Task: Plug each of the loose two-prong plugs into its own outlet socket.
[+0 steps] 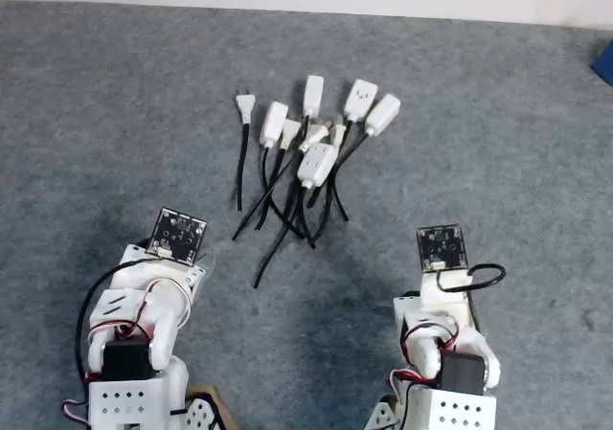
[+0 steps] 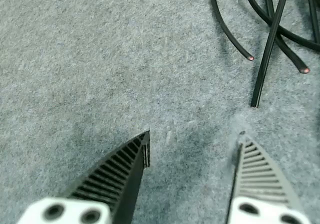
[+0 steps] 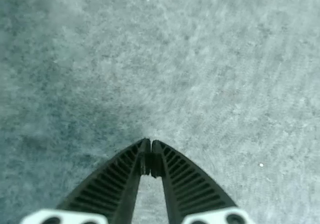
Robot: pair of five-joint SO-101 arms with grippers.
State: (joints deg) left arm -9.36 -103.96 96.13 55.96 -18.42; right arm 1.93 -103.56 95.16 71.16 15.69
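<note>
Where the high view comes closest to its 6 o'clock edge, the left arm [image 1: 144,315] sits toward 7 o'clock and the right arm [image 1: 442,329] toward 5 o'clock, both over the grey carpet [image 1: 96,114].

The left gripper [image 2: 195,136] has its fingers spread wide, with bare carpet between the tips. The right gripper [image 3: 150,144] has its tips pressed together, touching each other over the carpet.

Just past the left gripper lie the cut ends of several black cables [image 2: 270,49], crossing one another, well short of the spread tips.

Farther out, toward 12 o'clock of the table's middle, is the cluster of white plugs and sockets [image 1: 317,162] – at about 1 o'clock from the left arm and 11 o'clock from the right. The cables fan back from it toward 6 and 7 o'clock. For most of the white pieces I cannot tell plug from socket.

One small loose plug [image 1: 246,104] lies at the cluster's 9 o'clock side, slightly apart, its cable running straight toward 6 o'clock.

At the far 2 o'clock edge – a blue object [image 1: 604,61].
</note>
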